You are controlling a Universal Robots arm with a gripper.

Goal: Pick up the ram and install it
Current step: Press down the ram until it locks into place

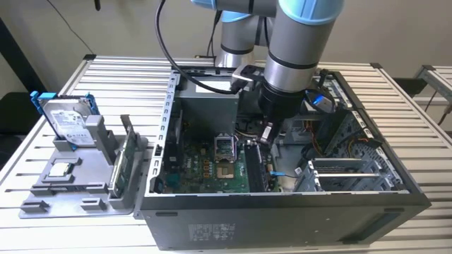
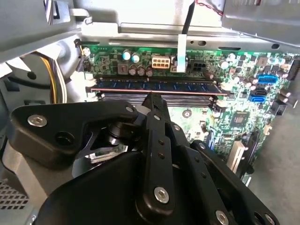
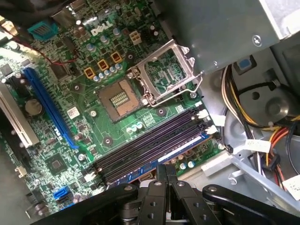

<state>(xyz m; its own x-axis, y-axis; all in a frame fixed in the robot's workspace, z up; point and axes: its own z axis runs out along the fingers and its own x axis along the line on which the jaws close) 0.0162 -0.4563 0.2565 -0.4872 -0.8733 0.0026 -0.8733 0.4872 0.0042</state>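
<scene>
Green motherboard (image 3: 70,117), black claw (image 3: 164,180)

An open computer case (image 1: 282,211) on a slatted table (image 1: 120,74) — beside it, a hard drive (image 1: 67,124) upright in a grey holder (image 1: 78,185).

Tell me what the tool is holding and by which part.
Nothing is held. The tool, shut, is at the top edge of the ram, which stands seated on the motherboard.

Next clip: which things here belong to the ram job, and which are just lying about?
Job in hand:
- ram, sitting in the slot row on the motherboard
- gripper, right above the ram
- computer case

Lying about:
- hard drive and upright green card, both in the grey stand at the exterior view's left
- open processor socket
</scene>
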